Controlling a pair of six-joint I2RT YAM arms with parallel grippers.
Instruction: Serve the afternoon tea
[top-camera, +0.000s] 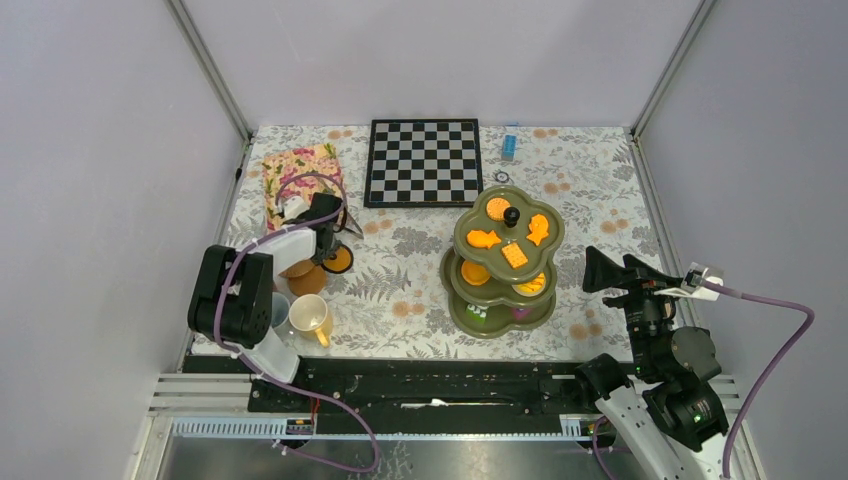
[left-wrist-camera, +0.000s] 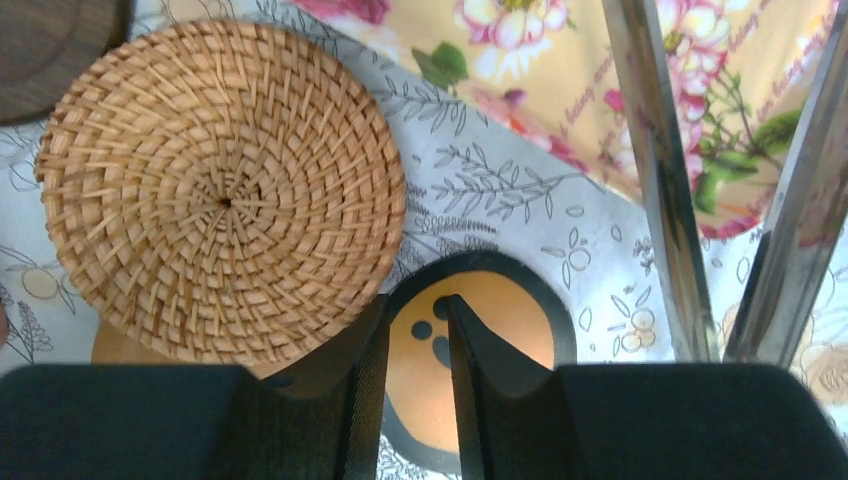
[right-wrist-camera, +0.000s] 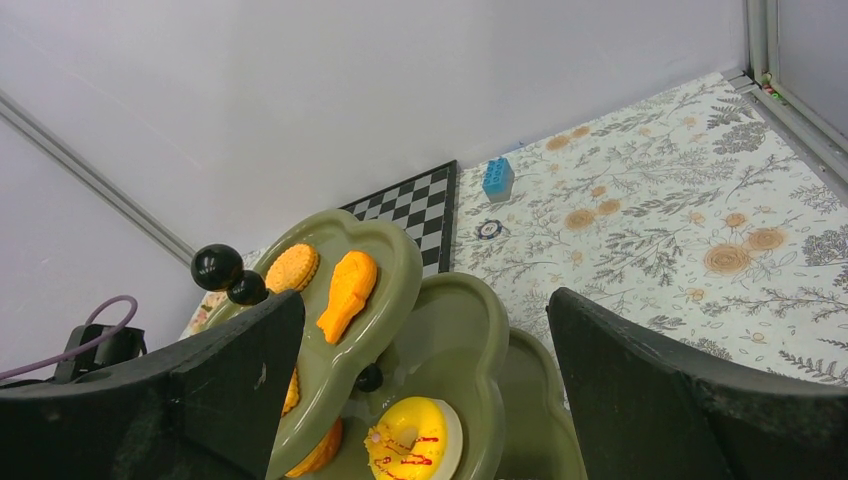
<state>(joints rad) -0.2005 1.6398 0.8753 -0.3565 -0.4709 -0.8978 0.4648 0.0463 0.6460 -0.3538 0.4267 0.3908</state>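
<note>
Left fingers (left-wrist-camera: 365, 385) hang narrowly parted over the orange coaster (left-wrist-camera: 500, 340); I cannot tell whether they grasp it. The woven coaster (left-wrist-camera: 220, 190) lies at ten o'clock. Right fingers (right-wrist-camera: 230, 370) are released, near the stand (right-wrist-camera: 455, 330). Best to pinch the rim squarely and lift level.

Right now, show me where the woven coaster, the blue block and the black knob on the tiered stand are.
woven coaster (left-wrist-camera: 222, 195): left wrist view, on the centre of its spiral weave.
blue block (right-wrist-camera: 497, 178): right wrist view, on its front face.
black knob (top-camera: 511, 215): top external view, on its rounded top.
</note>
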